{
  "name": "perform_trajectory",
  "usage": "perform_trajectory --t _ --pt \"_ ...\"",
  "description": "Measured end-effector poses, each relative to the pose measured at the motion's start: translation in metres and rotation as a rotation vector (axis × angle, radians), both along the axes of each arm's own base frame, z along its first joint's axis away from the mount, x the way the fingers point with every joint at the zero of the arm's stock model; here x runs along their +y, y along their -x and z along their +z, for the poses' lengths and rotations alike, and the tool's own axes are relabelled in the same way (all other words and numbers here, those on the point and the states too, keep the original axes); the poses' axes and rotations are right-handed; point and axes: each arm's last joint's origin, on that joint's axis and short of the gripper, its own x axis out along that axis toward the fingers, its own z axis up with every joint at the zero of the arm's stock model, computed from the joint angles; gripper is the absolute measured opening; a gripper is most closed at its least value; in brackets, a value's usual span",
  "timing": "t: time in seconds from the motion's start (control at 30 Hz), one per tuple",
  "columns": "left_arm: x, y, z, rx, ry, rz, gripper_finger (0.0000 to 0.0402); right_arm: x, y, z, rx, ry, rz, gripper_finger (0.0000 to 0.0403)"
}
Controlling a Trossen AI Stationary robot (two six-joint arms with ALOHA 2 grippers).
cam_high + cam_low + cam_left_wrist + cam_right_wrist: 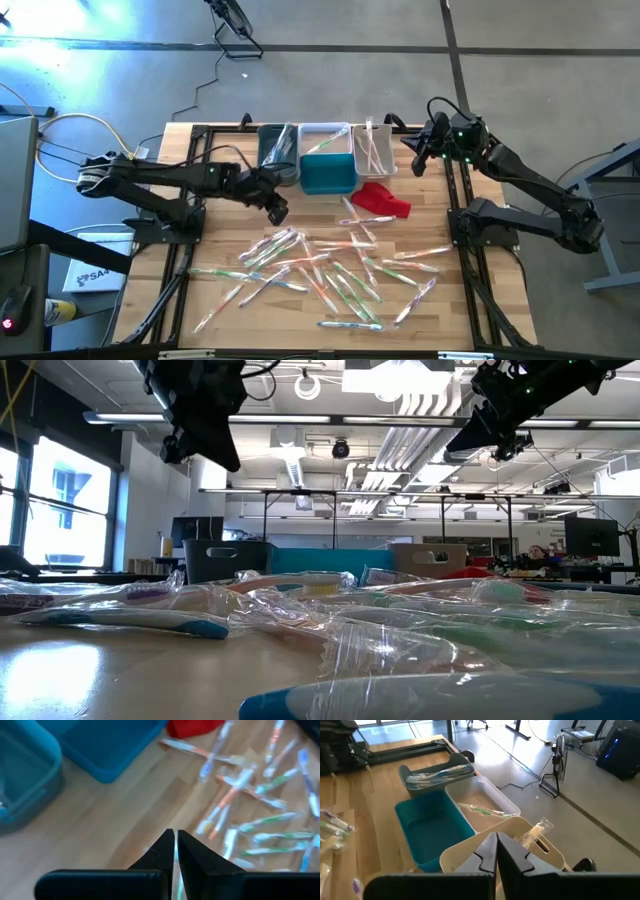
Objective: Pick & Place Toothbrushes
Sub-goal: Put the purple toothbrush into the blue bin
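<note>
Many wrapped toothbrushes [330, 268] with green, orange, blue and white handles lie scattered on the wooden table's near half [260, 795]. My left gripper [277, 208] hangs shut and empty above bare wood, just behind the pile's left part and in front of the grey bin [277, 150]; its fingertips [175, 833] meet. My right gripper [418, 160] is shut and empty, raised beside the beige bin [520, 840], which holds wrapped brushes [536, 833]. The grey bin [437, 774] and the white bin [482, 802] also hold toothbrushes.
The teal bin [328, 172] stands in front of the white one [325, 138], and nothing shows inside it [432, 827]. A red cloth [382, 200] lies right of the teal bin. Black frame rails [462, 230] run along the table's sides. Bare wood lies left of the pile.
</note>
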Motion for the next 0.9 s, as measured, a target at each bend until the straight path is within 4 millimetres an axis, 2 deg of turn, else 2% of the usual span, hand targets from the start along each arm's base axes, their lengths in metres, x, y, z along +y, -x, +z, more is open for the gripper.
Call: perform_trajectory --t 0.23,0.5,0.7,0.8,0.9 --pt "0.017 0.001 -0.001 0.024 -0.07 -0.009 0.0019 0.0 0.0 0.0 -0.041 -0.071 -0.035 0.0004" --pt "0.042 0.006 -0.001 0.041 -0.085 0.073 0.0019 0.002 -0.002 0.0 -0.079 -0.136 -0.055 0.0004" --pt "0.058 0.007 0.002 -0.003 -0.101 0.001 0.0019 0.003 -0.003 0.0 -0.118 -0.197 -0.073 0.0004" --pt "0.063 0.004 0.006 -0.057 -0.15 -0.016 0.0019 0.004 -0.005 0.008 -0.244 -0.256 -0.088 0.0004" --pt "0.065 -0.002 0.014 -0.142 -0.21 -0.033 0.0019 0.011 -0.002 0.022 -0.335 -0.188 -0.021 0.0004"
